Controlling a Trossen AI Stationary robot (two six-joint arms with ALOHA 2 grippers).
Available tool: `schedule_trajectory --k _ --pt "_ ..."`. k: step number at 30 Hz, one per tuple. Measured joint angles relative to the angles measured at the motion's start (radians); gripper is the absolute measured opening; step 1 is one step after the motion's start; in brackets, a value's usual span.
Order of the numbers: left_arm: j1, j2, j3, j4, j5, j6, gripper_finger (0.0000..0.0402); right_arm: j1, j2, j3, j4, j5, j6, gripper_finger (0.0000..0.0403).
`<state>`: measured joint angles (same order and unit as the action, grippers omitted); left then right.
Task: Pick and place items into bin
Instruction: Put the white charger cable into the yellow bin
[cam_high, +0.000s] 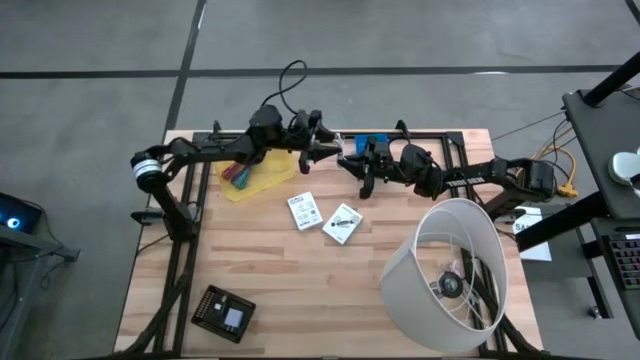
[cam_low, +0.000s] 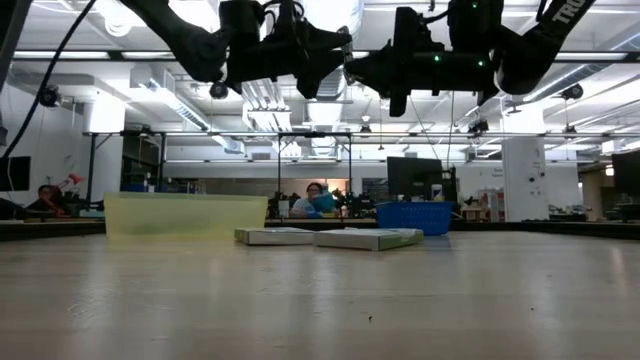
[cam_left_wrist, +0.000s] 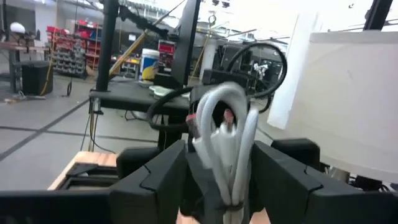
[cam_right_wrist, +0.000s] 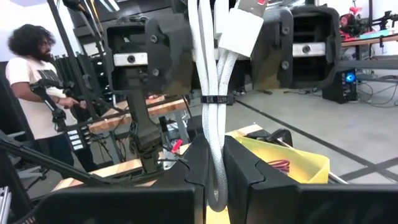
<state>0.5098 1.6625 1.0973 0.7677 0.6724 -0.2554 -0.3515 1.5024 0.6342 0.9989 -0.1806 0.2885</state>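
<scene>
Above the far middle of the counter (cam_high: 300, 280), the left gripper (cam_high: 322, 146) and the right gripper (cam_high: 352, 160) met, the right clamped on one bundled white cable (cam_right_wrist: 214, 93), the left still closing around it. In the right wrist view its fingers (cam_right_wrist: 245, 168) were pressed tight against the looped cord; the left fingers (cam_left_wrist: 158, 180) were closing around the folded loop (cam_left_wrist: 224, 143). A yellow bin (cam_high: 258, 175) sat beneath the left arm, holding bundled coloured cables (cam_high: 238, 173). Two white packets (cam_high: 304, 211) (cam_high: 343, 222) lay just beside each other on the wood, near a blue basket (cam_high: 372, 142).
</scene>
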Motion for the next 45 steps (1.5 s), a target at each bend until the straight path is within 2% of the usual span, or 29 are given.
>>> schedule_trajectory --k 3,7,9,11,14,20,22,25,29,33,36,43,45 --pt "-0.001 0.011 0.006 0.002 0.000 0.001 0.0130 0.000 0.000 0.000 0.000 0.000 0.000 0.0013" --pt "-0.001 0.012 0.007 0.003 0.000 0.005 0.0064 0.000 0.000 0.000 -0.001 0.001 0.001 0.0014" --pt "-0.002 0.012 0.007 0.003 0.002 0.007 0.0027 0.000 0.000 0.000 -0.001 0.001 0.001 0.0024" --pt "0.003 0.009 0.007 0.001 0.002 0.006 0.0014 0.000 0.000 0.000 -0.004 0.001 0.007 0.0040" --pt "0.016 0.002 0.005 -0.016 0.002 0.006 0.0020 0.000 -0.002 0.000 -0.024 0.001 0.034 0.0068" --pt "0.079 -0.034 0.002 -0.173 -0.005 0.037 0.0014 0.000 -0.001 0.000 -0.174 -0.007 0.053 0.0109" --pt "0.107 -0.045 0.002 -0.258 -0.008 0.067 0.0014 0.001 -0.001 0.000 -0.230 -0.007 0.053 0.0118" --pt "0.156 -0.073 -0.001 -0.468 -0.025 0.155 0.0013 0.002 -0.001 0.000 -0.284 -0.007 0.053 0.0127" --pt "0.217 -0.106 0.000 -0.824 -0.138 0.281 0.0012 0.002 -0.001 0.000 -0.290 -0.011 0.076 0.0132" --pt "0.257 -0.146 0.004 -1.106 -0.326 0.320 0.0012 0.002 -0.001 0.000 -0.288 -0.010 0.105 0.0129" --pt "0.273 -0.176 -0.002 -1.201 -0.445 0.317 0.0012 0.002 -0.001 0.000 -0.288 -0.011 0.106 0.0125" --pt "0.277 -0.210 -0.003 -1.310 -0.520 0.314 0.0013 0.002 -0.001 0.000 -0.287 -0.011 0.105 0.0116" --pt "0.278 -0.210 -0.007 -1.337 -0.539 0.303 0.0026 0.002 -0.001 0.000 -0.287 -0.011 0.105 0.0114"
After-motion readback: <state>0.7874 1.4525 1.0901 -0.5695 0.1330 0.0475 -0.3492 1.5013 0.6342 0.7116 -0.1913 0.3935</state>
